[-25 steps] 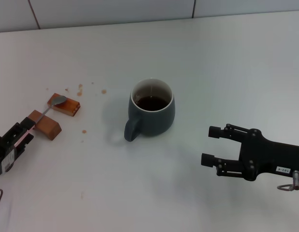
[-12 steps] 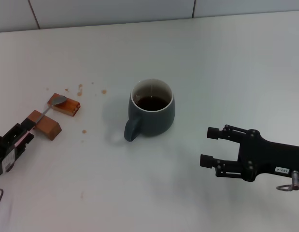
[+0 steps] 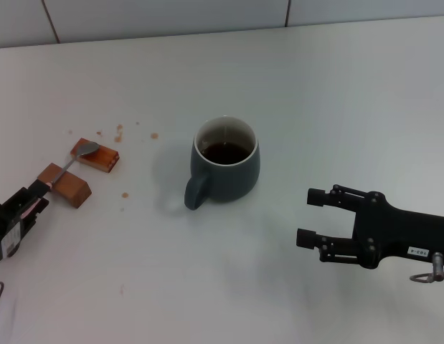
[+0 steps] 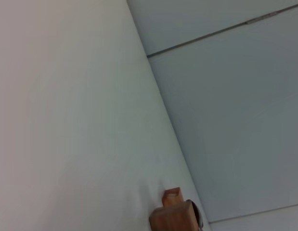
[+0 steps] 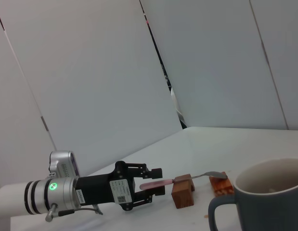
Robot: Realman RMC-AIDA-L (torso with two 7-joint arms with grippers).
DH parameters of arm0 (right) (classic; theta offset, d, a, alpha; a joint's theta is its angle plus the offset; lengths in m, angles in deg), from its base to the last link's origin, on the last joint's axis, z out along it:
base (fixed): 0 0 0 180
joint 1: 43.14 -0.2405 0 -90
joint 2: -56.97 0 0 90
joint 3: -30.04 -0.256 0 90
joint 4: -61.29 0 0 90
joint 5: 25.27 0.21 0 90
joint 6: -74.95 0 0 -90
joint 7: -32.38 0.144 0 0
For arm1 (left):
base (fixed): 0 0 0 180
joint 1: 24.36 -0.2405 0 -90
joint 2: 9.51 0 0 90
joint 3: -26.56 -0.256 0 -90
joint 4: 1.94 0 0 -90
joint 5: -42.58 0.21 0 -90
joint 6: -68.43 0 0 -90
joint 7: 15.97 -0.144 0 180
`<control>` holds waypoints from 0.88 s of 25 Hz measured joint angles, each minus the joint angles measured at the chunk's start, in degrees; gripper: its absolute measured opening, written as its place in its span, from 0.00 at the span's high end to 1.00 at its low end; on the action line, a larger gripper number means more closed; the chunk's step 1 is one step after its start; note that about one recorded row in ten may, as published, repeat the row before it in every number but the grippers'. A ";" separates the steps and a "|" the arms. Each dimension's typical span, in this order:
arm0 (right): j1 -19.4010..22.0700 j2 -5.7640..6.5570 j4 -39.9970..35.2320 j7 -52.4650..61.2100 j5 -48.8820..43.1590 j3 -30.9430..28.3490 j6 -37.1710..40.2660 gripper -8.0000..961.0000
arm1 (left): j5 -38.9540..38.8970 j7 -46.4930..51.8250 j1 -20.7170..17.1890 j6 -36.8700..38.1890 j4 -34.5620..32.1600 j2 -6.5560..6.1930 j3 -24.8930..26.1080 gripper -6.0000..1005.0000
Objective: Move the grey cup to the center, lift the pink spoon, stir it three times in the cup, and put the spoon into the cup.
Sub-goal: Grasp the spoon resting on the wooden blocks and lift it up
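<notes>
1. At the middle of the white table stands the grey cup, upright, dark liquid inside, its handle turned toward the robot and a little to its left. It already sits about central, so the first step looks done.

2. Well to the cup's left, the pink spoon lies bridged across two wooden blocks, its silver bowl resting on the farther block and its handle running out past the nearer one. Propped like this, the handle hangs clear of the tabletop, which I judge leaves room for fingers to close around it.

3. The left gripper is at the handle's end; in the right wrist view its jaws sit above and below the pink handle with a gap showing, so they look apart and not yet clamped.

4. The right gripper hovers near the cup on its right, apart from it, jaws spread wide and holding nothing, pointed toward the cup.

5. Brown crumbs or splashes dot the table between blocks and cup.
</notes>
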 joint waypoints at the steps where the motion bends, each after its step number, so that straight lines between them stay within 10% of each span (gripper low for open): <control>1: 0.00 0.00 0.00 0.00 0.00 0.04 -0.04 0.13 | 0.00 0.00 0.00 0.00 0.00 0.00 0.00 0.58; 22: -0.09 0.00 0.00 0.65 0.00 0.79 -0.53 0.13 | 0.00 1.33 0.46 -1.85 0.00 0.00 -0.29 0.64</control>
